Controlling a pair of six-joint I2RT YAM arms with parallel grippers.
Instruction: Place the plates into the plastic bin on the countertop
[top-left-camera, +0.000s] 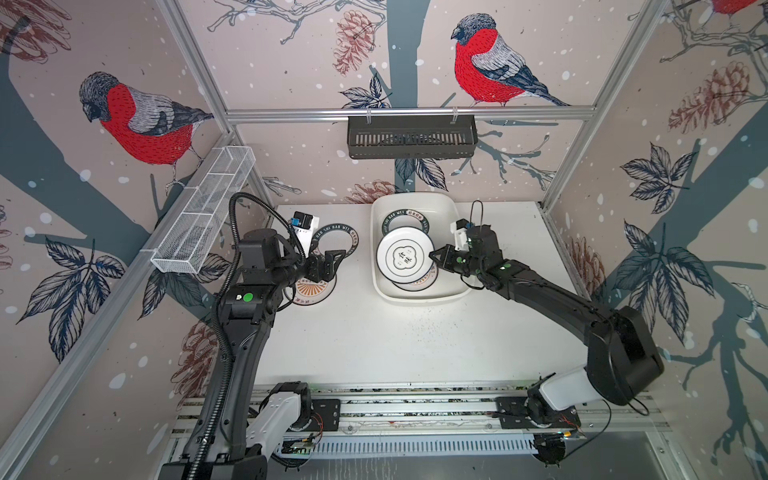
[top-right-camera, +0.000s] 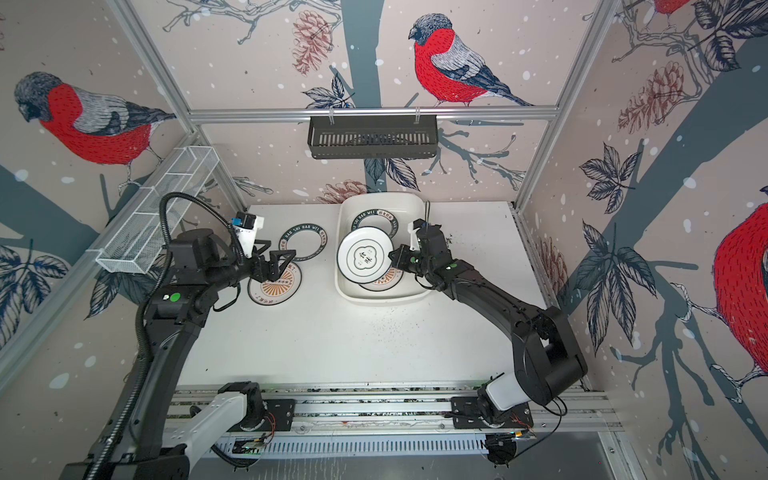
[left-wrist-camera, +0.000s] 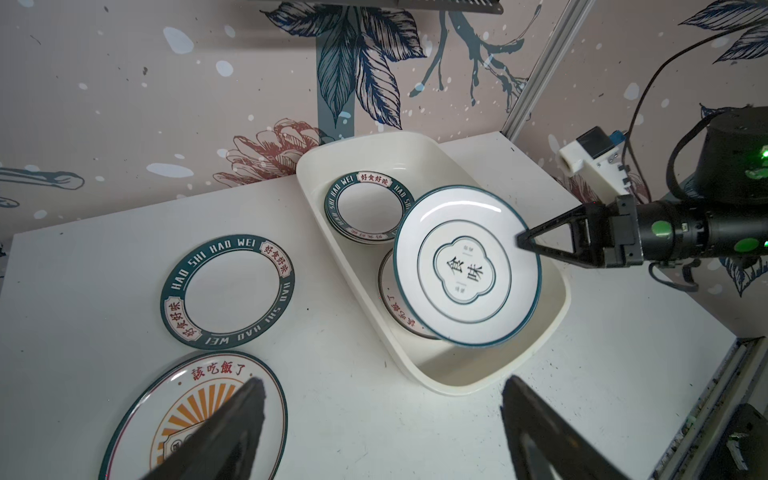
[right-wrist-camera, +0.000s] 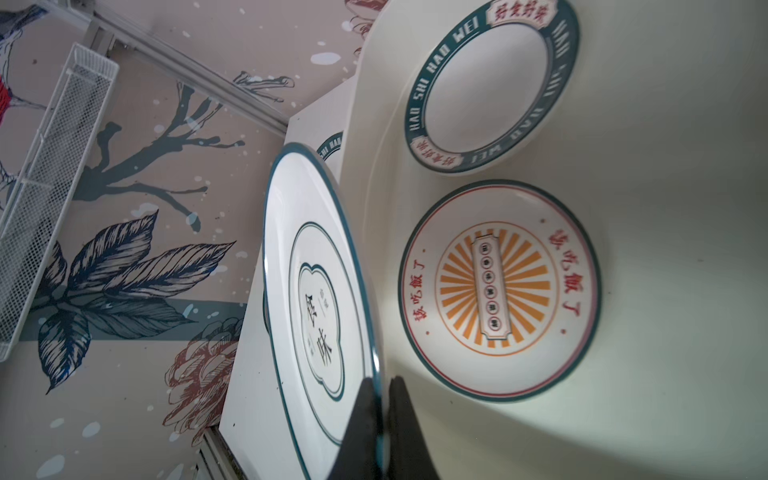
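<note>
My right gripper (top-left-camera: 432, 254) (top-right-camera: 391, 255) (left-wrist-camera: 521, 241) (right-wrist-camera: 380, 386) is shut on the rim of a white plate with a cloud emblem (top-left-camera: 403, 254) (top-right-camera: 365, 255) (left-wrist-camera: 465, 266) (right-wrist-camera: 316, 291). It holds that plate tilted above the plastic bin (top-left-camera: 419, 298) (top-right-camera: 382, 300) (left-wrist-camera: 457, 386) (right-wrist-camera: 665, 166). Inside the bin lie a teal-lettered plate (top-left-camera: 405, 213) (right-wrist-camera: 490, 83) and a sunburst plate (top-left-camera: 419, 280) (right-wrist-camera: 498, 291). On the countertop (top-left-camera: 395, 340), left of the bin, lie another teal-lettered plate (top-left-camera: 338, 241) (left-wrist-camera: 226, 291) and another sunburst plate (top-left-camera: 311, 291) (left-wrist-camera: 183, 415). My left gripper (top-left-camera: 330, 254) (top-right-camera: 280, 249) (left-wrist-camera: 382, 382) hangs open over them, holding nothing.
A black slatted basket (top-left-camera: 411, 137) hangs on the back rail. A white wire-mesh basket (top-left-camera: 203, 212) hangs along the left wall, close to my left arm. Aluminium posts frame the corners, and the arms' base rail (top-left-camera: 374, 411) runs along the front edge.
</note>
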